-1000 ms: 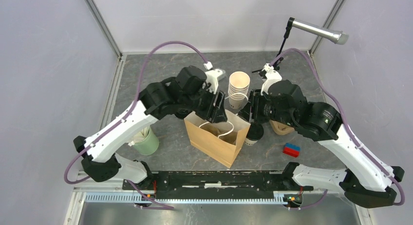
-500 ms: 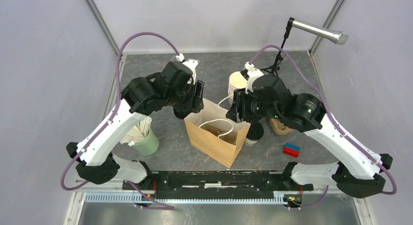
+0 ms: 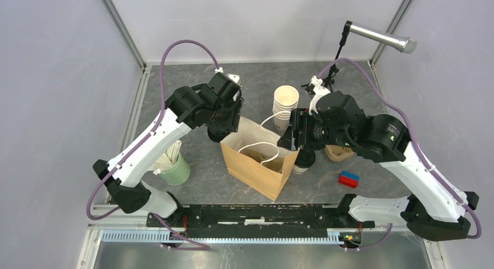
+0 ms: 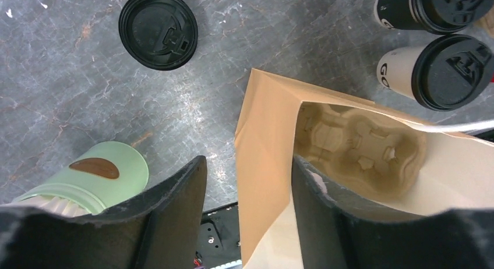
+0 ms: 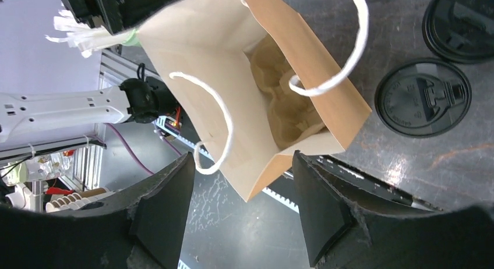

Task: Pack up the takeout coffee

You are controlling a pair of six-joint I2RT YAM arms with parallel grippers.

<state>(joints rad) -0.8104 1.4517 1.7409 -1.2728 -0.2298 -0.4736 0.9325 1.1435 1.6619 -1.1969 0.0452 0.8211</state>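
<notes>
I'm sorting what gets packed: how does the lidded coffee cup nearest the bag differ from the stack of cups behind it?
The lidded coffee cup wears a black lid; the stack of cups is open-topped. The lidded coffee cup is single; the stack of cups is several nested together. The cup stands beside the paper bag, the stack beyond its far edge. Both are cream paper.
</notes>
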